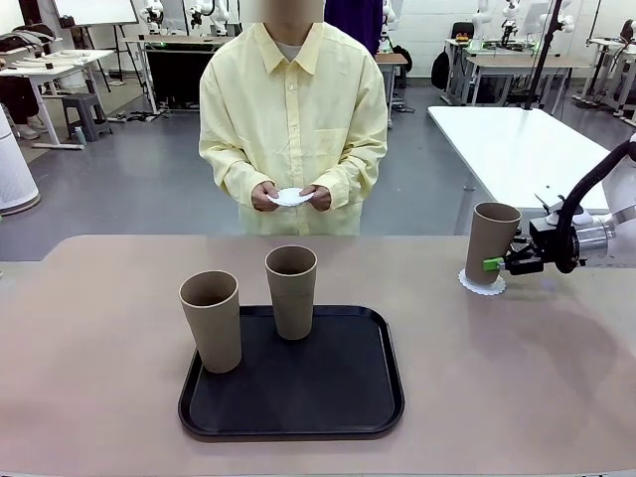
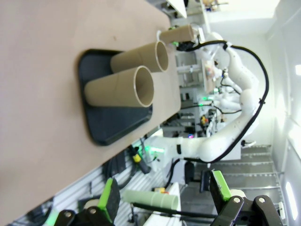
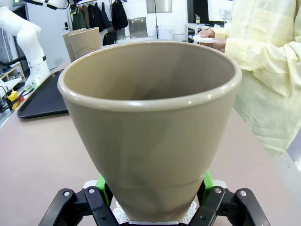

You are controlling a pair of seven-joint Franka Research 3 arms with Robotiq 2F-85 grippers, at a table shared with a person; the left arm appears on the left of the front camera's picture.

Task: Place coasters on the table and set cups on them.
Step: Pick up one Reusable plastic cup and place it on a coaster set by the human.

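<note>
Black tray (image 1: 348,402) on beige worktop (image 1: 89,397) carrying two tan cups (image 1: 211,320), third cup (image 1: 493,241) upright on lacy coaster (image 1: 477,289), clamped by right end effector (image 1: 494,263), left end effector (image 2: 164,190) spread wide and empty, person's hands (image 1: 263,196) holding another coaster (image 1: 290,197)

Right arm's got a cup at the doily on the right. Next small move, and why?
Probably open the right end effector and draw it back: the cup it grips looks upright and seated on the coaster on the table, so letting go should leave it placed.
</note>
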